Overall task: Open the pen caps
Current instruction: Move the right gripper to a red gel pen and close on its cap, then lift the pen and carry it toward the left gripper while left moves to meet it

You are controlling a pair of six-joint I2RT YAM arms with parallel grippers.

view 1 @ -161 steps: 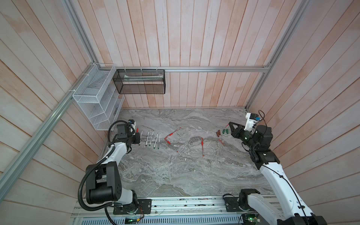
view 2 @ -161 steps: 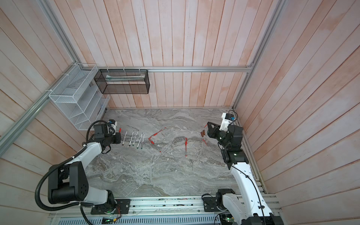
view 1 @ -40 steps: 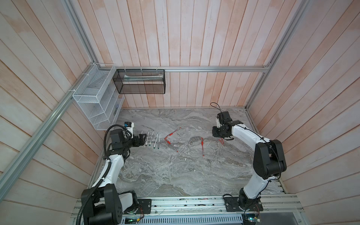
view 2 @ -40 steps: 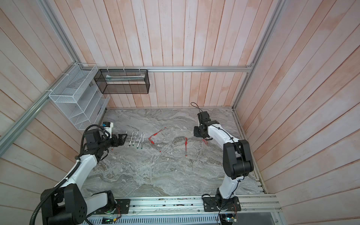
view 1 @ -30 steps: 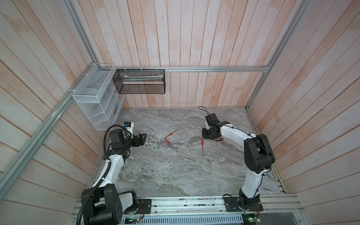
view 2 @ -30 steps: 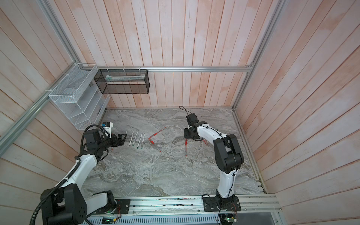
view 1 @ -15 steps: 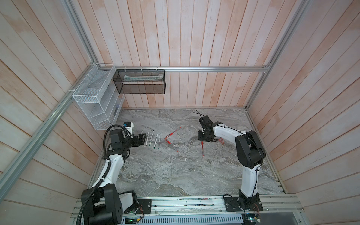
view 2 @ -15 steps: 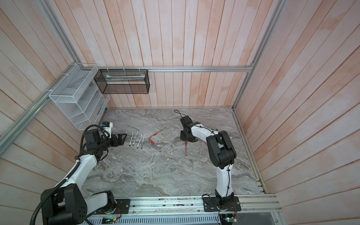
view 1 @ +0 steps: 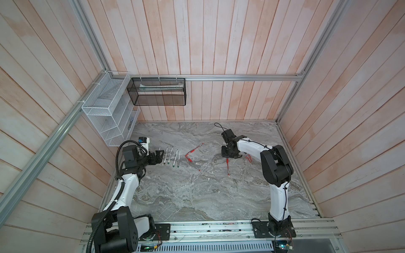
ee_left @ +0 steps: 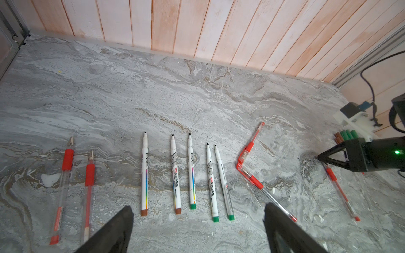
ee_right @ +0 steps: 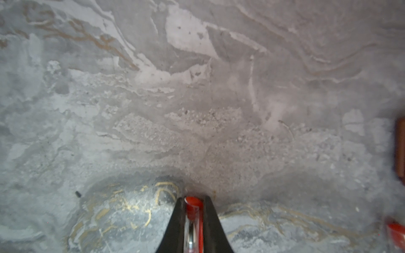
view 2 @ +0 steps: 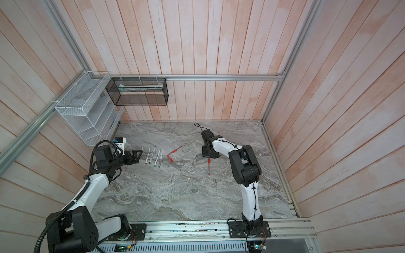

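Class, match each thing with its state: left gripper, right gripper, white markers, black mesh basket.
Things: 1 left gripper; 2 right gripper; 3 white markers; 4 black mesh basket.
States: A hung on the back wall; B fingers shut on a red pen; C lying uncapped in a row; D fingers open, holding nothing.
Pairs: 1-D, 2-B, 3-C, 4-A.

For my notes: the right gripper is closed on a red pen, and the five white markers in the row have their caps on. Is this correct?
Not quite: the five white markers are uncapped, tips bare, as the left wrist view shows. The right gripper is closed on a red pen.
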